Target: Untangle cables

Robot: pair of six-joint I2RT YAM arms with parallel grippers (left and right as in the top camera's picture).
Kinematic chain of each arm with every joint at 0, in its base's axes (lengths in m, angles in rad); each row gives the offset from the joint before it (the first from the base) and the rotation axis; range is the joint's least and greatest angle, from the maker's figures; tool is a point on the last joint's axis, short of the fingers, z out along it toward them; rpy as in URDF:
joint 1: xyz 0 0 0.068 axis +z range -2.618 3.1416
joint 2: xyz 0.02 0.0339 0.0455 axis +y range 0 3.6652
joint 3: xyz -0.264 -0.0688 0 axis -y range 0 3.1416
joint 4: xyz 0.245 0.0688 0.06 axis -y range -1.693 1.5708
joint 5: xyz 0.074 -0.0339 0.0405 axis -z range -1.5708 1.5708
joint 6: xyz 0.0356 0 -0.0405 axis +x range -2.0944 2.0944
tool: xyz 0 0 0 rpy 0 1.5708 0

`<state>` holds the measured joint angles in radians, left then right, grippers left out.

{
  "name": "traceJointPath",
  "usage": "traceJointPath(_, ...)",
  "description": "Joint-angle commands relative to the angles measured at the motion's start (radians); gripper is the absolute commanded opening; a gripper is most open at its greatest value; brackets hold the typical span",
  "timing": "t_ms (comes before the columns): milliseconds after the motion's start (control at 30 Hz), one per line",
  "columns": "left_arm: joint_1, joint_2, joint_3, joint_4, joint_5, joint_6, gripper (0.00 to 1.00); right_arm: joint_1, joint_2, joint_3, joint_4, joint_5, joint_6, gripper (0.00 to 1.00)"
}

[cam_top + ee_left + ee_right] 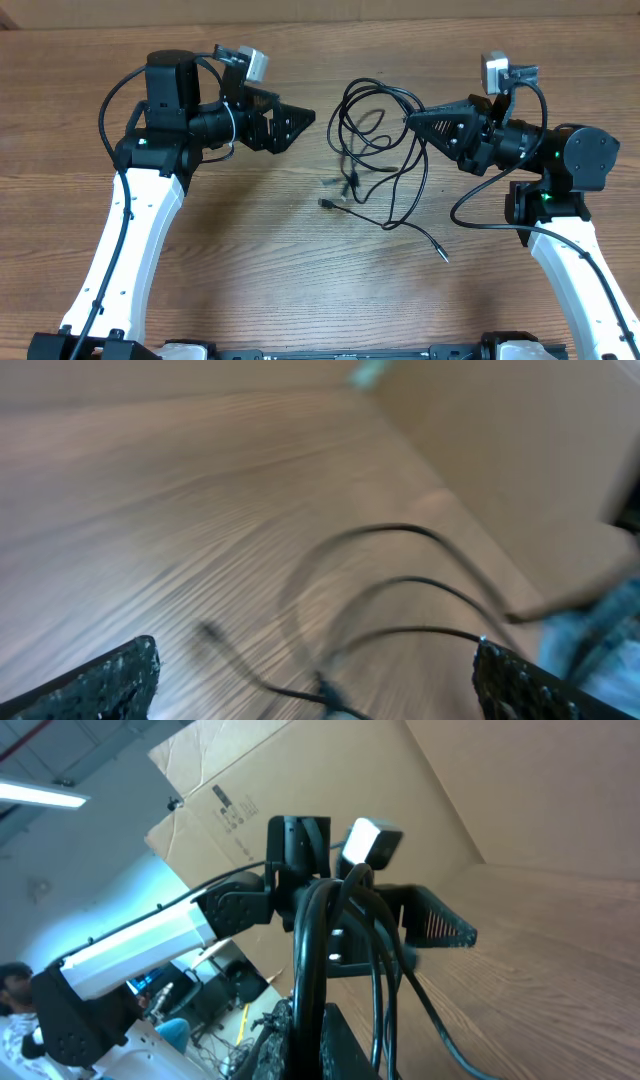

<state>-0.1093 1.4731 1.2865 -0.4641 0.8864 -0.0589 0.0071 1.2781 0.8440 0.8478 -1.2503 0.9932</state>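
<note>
The cables (362, 141) are thin black cords in a loose tangle above the middle of the wooden table (250, 250). Strands trail toward the front and end in small plugs (325, 204). At the tangle's right side, my right gripper (408, 120) is shut on a bunch of cords. In the right wrist view these cords (310, 950) rise from between its fingers (318, 1020). My left gripper (305, 117) hovers left of the tangle, open and holding nothing. Its view is blurred: its fingers (110, 680) stand wide apart, with cable loops (400, 585) hanging beyond them above the wood.
A cardboard wall (320, 12) runs along the table's far edge. The left arm (150, 945) faces the right wrist camera across the tangle. One long strand reaches a plug (441, 256) at the front right.
</note>
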Motion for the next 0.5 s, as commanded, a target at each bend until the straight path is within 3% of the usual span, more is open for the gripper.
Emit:
traceJointPath(0, 0.004, -0.023, 0.011, 0.029, 0.239, 0.177, 1.0, -0.003, -0.019, 0.013, -0.023, -0.021, -0.058, 0.04)
traceJointPath(267, 0.004, -0.022, 0.011, 0.051, 0.409, 0.183, 1.0, -0.003, -0.019, 0.013, -0.078, -0.115, -0.231, 0.04)
traceJointPath(467, 0.004, -0.022, 0.011, 0.051, 0.415, 0.183, 1.0, -0.003, -0.018, 0.013, -0.356, -0.103, -0.452, 0.04)
